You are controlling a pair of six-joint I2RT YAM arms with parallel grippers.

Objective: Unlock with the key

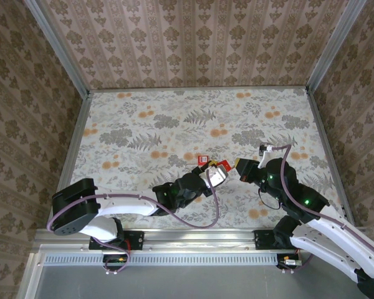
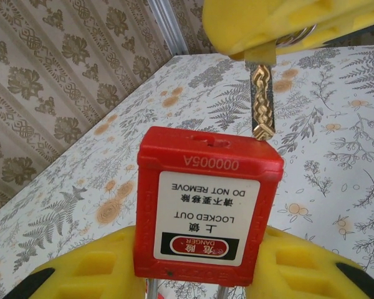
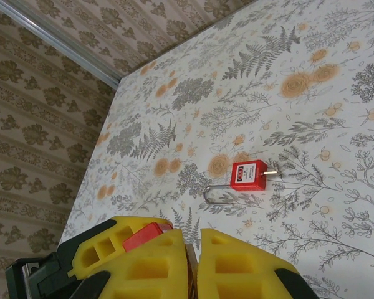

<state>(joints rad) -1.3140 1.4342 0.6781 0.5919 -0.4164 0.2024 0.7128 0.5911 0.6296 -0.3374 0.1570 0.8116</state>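
My left gripper (image 2: 206, 265) is shut on a red padlock (image 2: 206, 205), its yellow fingers (image 2: 93, 268) pressing both sides of the body. The white "LOCKED OUT" label faces the left wrist camera and the shackle legs point down. From above, my right gripper (image 2: 280, 22) is shut on the key (image 2: 262, 103). The key's brass blade points down, and its tip meets the right rear corner of the padlock's top face. In the top view the two grippers (image 1: 215, 175) (image 1: 242, 167) meet mid-table. The right wrist view shows my right gripper (image 3: 193, 261) over the held padlock (image 3: 143, 235).
A second red padlock (image 3: 248, 175) lies flat on the floral tabletop (image 3: 311, 112) beyond the grippers, with its shackle swung out and a key stub in its end. It also appears in the top view as a small red padlock (image 1: 204, 160). Patterned walls (image 1: 199, 43) enclose the table.
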